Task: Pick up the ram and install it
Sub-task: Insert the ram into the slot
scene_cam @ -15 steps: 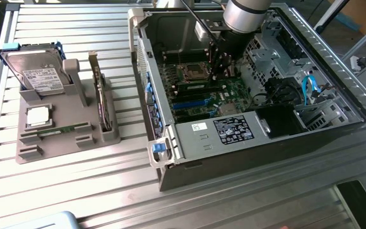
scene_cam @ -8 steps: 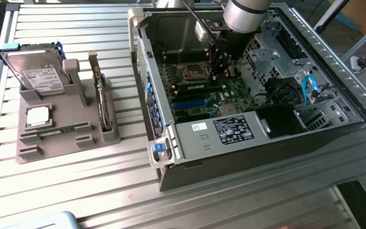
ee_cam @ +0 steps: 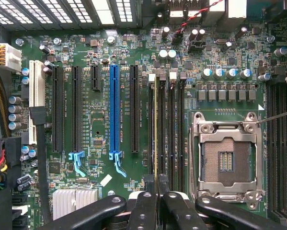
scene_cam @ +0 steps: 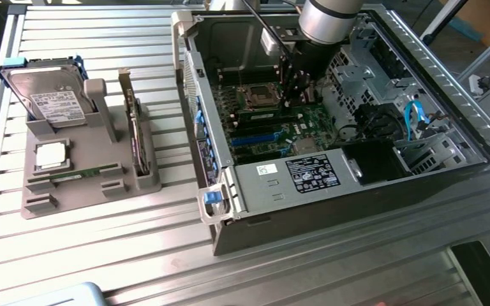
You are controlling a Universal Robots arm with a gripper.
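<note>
On the slatted metal table (scene_cam: 100, 255) sits an open computer case (scene_cam: 254, 191), side panel off, motherboard (ee_cam: 100, 120) exposed. Robot arm (scene_cam: 326, 19) reaches down into the case over the board. At the exterior view's left, well apart from the case, is a gray holder (scene_cam: 66, 191) with a silver hard drive (scene_cam: 53, 102) standing at its back and an expansion card (scene_cam: 133, 127) upright on its case-facing side. A thin green strip (scene_cam: 92, 172) lies flat in the holder's front groove. On the board, the empty CPU socket (ee_cam: 227, 160) is just beside the bank of memory slots, and a long blue slot (ee_cam: 114, 110) is further off. The ram (ee_cam: 156, 129) is seen edge-on, lined up along the memory slot farthest from the socket. I can't tell if it is fully seated. Gripper (ee_cam: 156, 184) is low over the board. Its jaws are clenched narrow on the ram's near end, one fingertip (ee_cam: 150, 187) on each side of the stick.
</note>
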